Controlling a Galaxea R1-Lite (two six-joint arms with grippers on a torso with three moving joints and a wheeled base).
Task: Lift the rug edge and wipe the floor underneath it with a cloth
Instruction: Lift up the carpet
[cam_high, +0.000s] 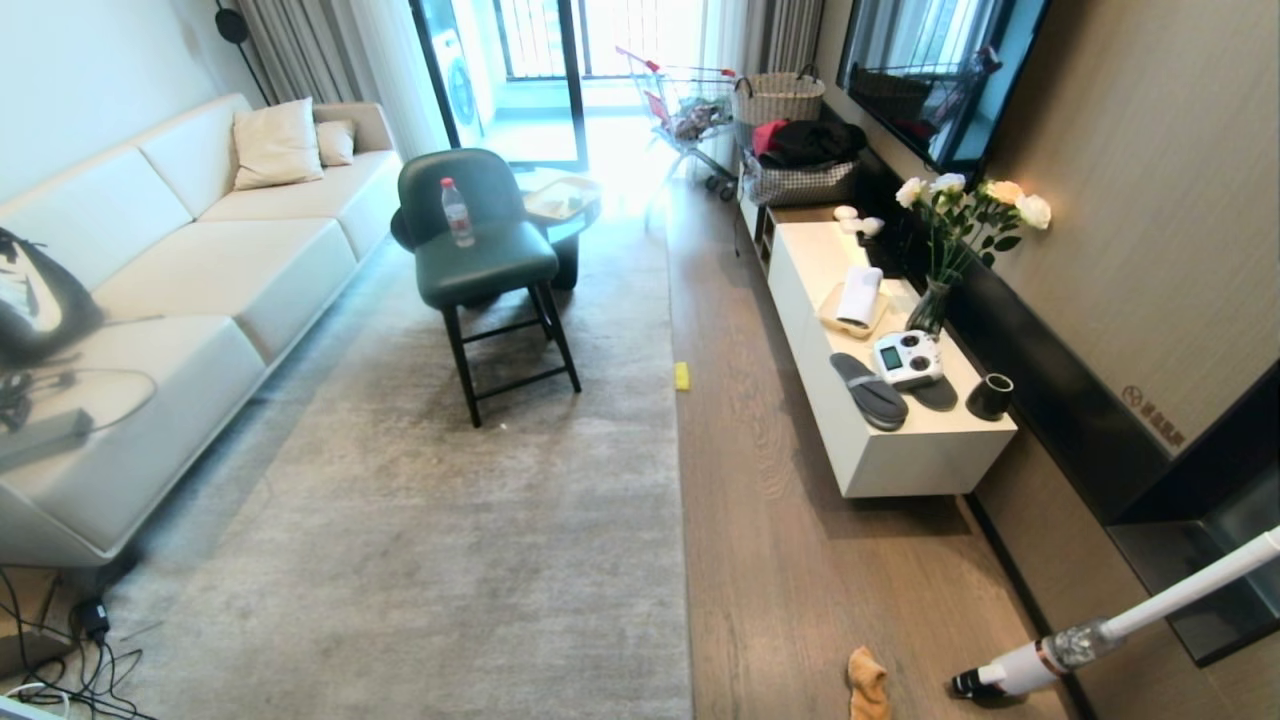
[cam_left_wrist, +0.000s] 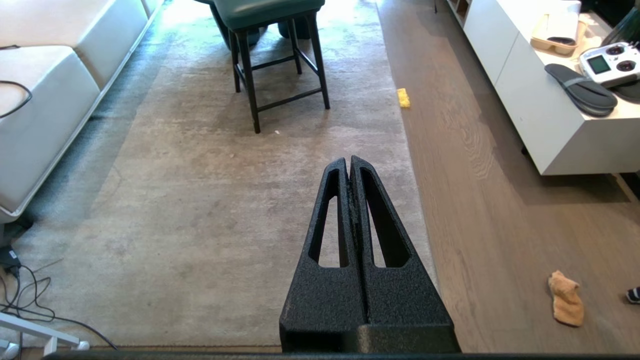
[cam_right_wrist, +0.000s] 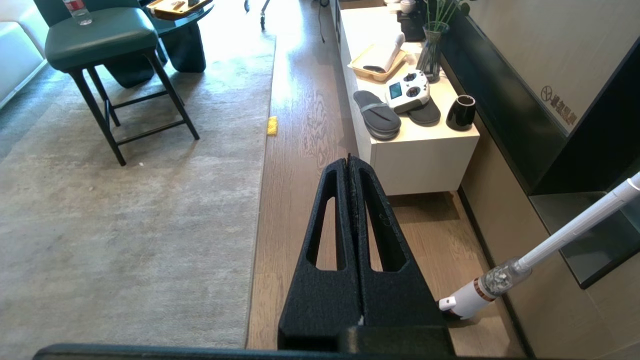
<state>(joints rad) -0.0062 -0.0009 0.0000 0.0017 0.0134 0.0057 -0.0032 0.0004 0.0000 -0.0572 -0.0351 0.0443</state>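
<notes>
A pale grey rug covers the middle of the room; its rug edge (cam_high: 678, 480) runs straight along the wood-grain floor (cam_high: 780, 560) and lies flat. The orange-tan cloth (cam_high: 867, 684) lies crumpled on the floor near the picture's bottom, right of the rug; the left wrist view has the cloth (cam_left_wrist: 566, 298) too. Neither arm shows in the head view. My left gripper (cam_left_wrist: 349, 161) is shut and empty, held high over the rug near its edge (cam_left_wrist: 419, 200). My right gripper (cam_right_wrist: 349, 160) is shut and empty above the floor (cam_right_wrist: 300, 150), beside the rug edge (cam_right_wrist: 260, 200).
A green chair (cam_high: 485, 250) with a bottle stands on the rug. A small yellow block (cam_high: 682, 376) lies at the rug edge. A white cabinet (cam_high: 880, 440) lines the right wall, a vacuum cleaner (cam_high: 1060, 655) leans near the cloth, and a sofa (cam_high: 150, 300) with cables stands left.
</notes>
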